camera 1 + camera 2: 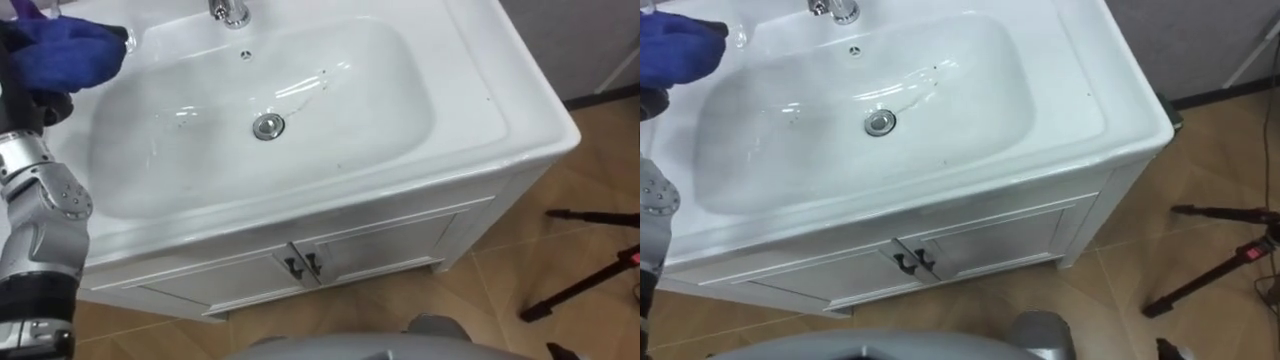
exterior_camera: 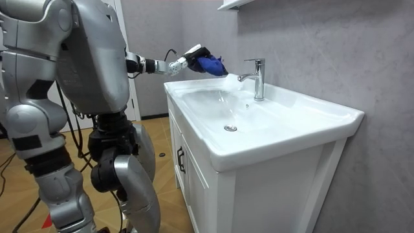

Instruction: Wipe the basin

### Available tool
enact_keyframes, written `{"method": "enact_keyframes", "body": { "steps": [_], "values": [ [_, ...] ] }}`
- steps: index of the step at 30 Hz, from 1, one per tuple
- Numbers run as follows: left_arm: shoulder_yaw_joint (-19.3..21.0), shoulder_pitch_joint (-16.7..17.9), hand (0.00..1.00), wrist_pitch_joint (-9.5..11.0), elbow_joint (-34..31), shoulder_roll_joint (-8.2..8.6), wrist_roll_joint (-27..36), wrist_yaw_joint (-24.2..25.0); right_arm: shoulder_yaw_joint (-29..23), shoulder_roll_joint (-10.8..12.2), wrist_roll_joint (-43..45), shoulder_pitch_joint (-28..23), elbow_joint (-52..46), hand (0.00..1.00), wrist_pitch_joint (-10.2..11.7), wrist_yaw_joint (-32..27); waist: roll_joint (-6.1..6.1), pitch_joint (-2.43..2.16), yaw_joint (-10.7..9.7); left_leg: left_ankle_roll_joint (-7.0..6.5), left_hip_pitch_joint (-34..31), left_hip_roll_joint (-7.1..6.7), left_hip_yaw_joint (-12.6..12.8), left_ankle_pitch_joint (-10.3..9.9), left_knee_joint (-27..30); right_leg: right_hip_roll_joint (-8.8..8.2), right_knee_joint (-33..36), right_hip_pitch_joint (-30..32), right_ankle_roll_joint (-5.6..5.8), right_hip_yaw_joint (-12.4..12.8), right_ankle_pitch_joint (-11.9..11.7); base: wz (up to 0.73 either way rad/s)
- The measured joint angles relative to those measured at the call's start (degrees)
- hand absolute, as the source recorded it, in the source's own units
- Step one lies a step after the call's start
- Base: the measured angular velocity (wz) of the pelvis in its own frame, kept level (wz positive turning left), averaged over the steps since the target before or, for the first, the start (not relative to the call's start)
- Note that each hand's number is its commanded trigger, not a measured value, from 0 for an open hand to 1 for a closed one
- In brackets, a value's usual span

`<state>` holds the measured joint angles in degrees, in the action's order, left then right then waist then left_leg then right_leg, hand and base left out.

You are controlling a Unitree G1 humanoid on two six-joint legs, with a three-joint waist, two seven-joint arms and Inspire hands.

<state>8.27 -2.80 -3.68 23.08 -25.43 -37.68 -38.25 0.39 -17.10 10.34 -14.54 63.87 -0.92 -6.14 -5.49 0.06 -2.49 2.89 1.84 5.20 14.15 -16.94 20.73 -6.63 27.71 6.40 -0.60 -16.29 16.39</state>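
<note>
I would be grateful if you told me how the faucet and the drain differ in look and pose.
The faucet stands upright on the back ledge of the basin; the drain lies flush at the bottom of the bowl. The faucet is a tall post with a spout reaching over the bowl; the drain is a flat round ring. Both are shiny metal.

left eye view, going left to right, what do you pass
blue cloth → faucet → drain → tripod legs
</note>
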Motion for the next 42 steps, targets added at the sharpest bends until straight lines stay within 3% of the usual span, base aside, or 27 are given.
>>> {"method": "enact_keyframes", "body": {
  "steps": [7, 11, 25, 29, 31, 37, 42],
  "values": [
    [1.0, 1.4, 1.0, 0.0, 3.0, 0.27, 0.0, -0.1, 0.0, 0.0, 0.0, -1.1, 0.0, 0.0, -0.5, 0.1, 0.31, 0.19, 0.2, 0.01, 0.6, -0.42, 0.1, 0.0, -1.1, -0.19, 1.0, 0.6, -0.02, 0.9, 0.4, -0.03],
    [1.7, 2.6, 1.0, 0.3, 3.0, 0.35, 0.0, -0.1, 0.0, 0.0, -0.2, -1.4, 0.2, 0.0, -0.5, 0.8, 0.35, 0.04, 0.7, 0.0, 0.5, -0.66, 0.0, 0.0, -1.1, -0.22, 1.2, 0.7, 0.18, 1.8, 0.4, 0.0],
    [5.3, 5.8, 1.0, -0.2, 3.5, 0.34, 0.0, -2.3, -0.1, 0.0, -1.1, -2.3, 0.0, 0.0, -0.6, 0.8, -0.43, -0.87, 2.8, -0.01, 0.9, -0.68, -1.1, 0.0, -1.3, -0.32, 0.2, -0.6, 0.19, 0.3, -0.1, 0.04],
    [6.1, 5.9, 1.0, -0.7, 3.5, 0.35, 0.0, -2.3, -0.1, 0.0, -1.2, -2.3, -0.3, 0.0, -1.4, 1.0, -0.28, -0.75, 3.2, -0.02, 0.9, -0.76, -1.5, 0.0, -1.4, -0.41, 0.0, -0.9, 0.22, 0.0, -0.1, 0.05],
    [6.2, 6.0, 1.0, -1.2, 3.5, 0.35, 0.0, -2.3, -0.1, 0.0, -1.3, -2.3, -0.3, 0.0, -1.7, 1.1, 0.17, -0.4, 3.3, -0.02, 1.1, -0.8, -1.7, 0.0, -1.4, -0.47, 0.0, -1.2, 0.28, -0.2, 0.0, 0.04],
    [6.2, 7.5, 1.0, -1.4, 3.5, 0.65, 0.0, -2.3, -0.2, 0.1, -0.9, -2.2, -0.3, 0.0, -1.9, 1.3, 0.18, -0.35, 3.1, -0.02, 1.0, -0.83, -1.8, 0.0, -1.5, -0.5, 0.0, -1.2, 0.43, -0.3, 0.1, 0.0],
    [6.2, 9.3, 1.0, -2.3, 3.9, 2.47, 0.0, -2.6, -1.8, 0.1, -0.9, -1.5, 0.0, 0.0, -2.6, 1.3, 0.59, -0.22, 2.4, -0.02, 0.8, -0.87, -2.2, 0.0, -2.1, -0.51, 0.0, -1.2, 0.47, -0.5, 0.2, 0.03]
  ]
}}
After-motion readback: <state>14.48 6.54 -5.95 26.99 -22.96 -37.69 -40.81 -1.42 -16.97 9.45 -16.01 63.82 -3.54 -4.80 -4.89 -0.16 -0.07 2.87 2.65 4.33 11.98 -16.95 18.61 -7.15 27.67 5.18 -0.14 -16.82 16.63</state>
